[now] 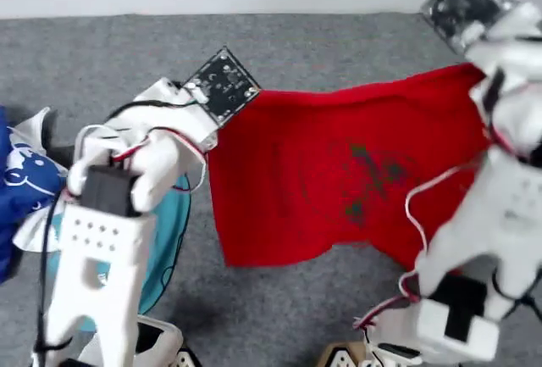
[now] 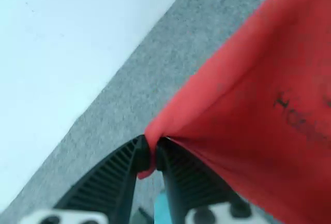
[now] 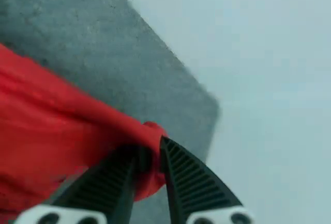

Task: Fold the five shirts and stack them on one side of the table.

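Clamped shut on one corner of the red shirt (image 1: 339, 180) with the left jaws, on the opposite corner with the right jaws. Stretched between both above the tabletop (image 1: 296, 53), unfolded. Below the left jaws, a teal shirt (image 1: 174, 231) and blue shirt (image 1: 17, 189), perhaps already stacked.

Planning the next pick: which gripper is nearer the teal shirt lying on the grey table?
Left. The left gripper pinches the red printed shirt's corner right beside the teal shirt; the right gripper holds the opposite corner, across the table.
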Available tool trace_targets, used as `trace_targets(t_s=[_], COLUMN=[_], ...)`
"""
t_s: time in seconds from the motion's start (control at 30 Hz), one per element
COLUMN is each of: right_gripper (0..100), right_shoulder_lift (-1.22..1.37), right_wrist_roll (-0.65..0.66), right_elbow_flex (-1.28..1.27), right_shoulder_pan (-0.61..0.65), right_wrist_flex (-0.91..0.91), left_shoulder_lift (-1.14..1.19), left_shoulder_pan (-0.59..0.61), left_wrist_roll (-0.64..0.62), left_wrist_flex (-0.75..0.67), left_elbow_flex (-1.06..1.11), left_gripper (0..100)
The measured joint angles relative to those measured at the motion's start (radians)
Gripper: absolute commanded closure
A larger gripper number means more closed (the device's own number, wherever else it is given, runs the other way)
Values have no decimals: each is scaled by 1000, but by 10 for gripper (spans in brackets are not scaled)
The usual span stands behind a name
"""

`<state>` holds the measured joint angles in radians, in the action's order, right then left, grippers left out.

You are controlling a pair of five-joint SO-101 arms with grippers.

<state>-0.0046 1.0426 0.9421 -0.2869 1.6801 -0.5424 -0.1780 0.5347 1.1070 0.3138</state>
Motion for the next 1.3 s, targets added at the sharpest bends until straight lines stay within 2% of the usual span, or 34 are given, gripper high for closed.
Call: trace_targets(t_s=[0.23, 0.63, 0.83, 1.03, 1.17, 1.3], right_gripper=[988, 988, 988, 988, 988, 988], right_shoulder_lift=[216, 442, 486, 496, 497, 497], right_wrist_roll=[-49, -72, -72, -72, -72, -72], right_elbow_flex=[-8, -8, -8, -8, -9, -9], right_shoulder_pan=[12, 48, 48, 48, 46, 43], right_wrist_flex=[-195, -638, -779, -819, -776, -646], left_shoulder_lift=[264, 786, 984, 1146, 1212, 1263], left_shoulder_pan=[71, 87, 87, 80, 52, 21], left_wrist_roll=[0, 0, 2, 46, 57, 58], left_wrist_flex=[-204, -230, -130, -9, 144, 344], left_elbow_flex=[-43, -594, -934, -1223, -1361, -1444], left_gripper=[996, 996, 996, 996, 996, 995])
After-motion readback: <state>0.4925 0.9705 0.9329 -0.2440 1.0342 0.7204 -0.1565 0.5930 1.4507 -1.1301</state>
